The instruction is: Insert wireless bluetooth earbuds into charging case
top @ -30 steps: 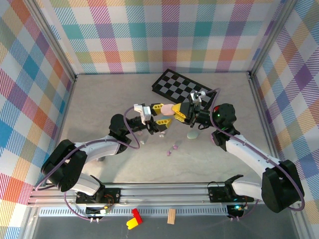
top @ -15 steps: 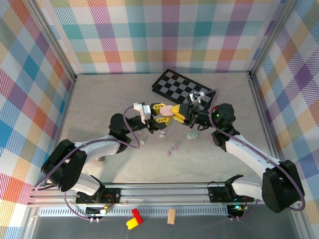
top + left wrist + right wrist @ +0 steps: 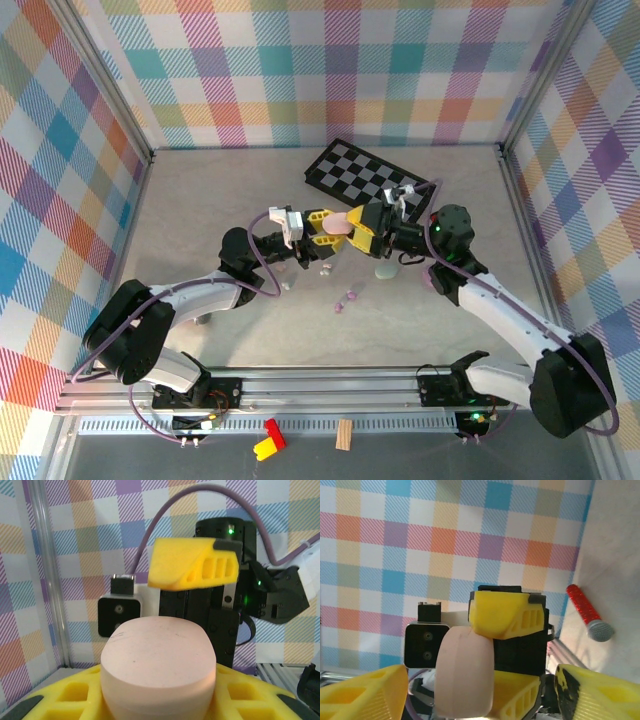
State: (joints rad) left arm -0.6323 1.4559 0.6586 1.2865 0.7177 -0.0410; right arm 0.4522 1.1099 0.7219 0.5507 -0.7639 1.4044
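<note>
The earbuds (image 3: 349,296) lie loose on the tabletop (image 3: 220,200), just below centre frame in my top view. They are tiny glossy buds: two purplish ones close together and a whitish one (image 3: 285,285) off to their left, all too small for me to read more. Above them my left pincer (image 3: 322,228) is clenched on a pale pink case (image 3: 157,670), a smooth rounded pebble with a faint seam, closed. My right pincer (image 3: 358,233) faces it, released. In its wrist view, its yellow fingers (image 3: 362,692) stand wide on either side of the pink case without touching it. A pale case (image 3: 386,270) sits on the tabletop right of the buds, under the right arm's front end. A checkerboard (image 3: 365,172) lies toward the top of the frame. A red-handled thing (image 3: 585,614) with a grey mesh head lies at the right of the right wrist view.
</note>
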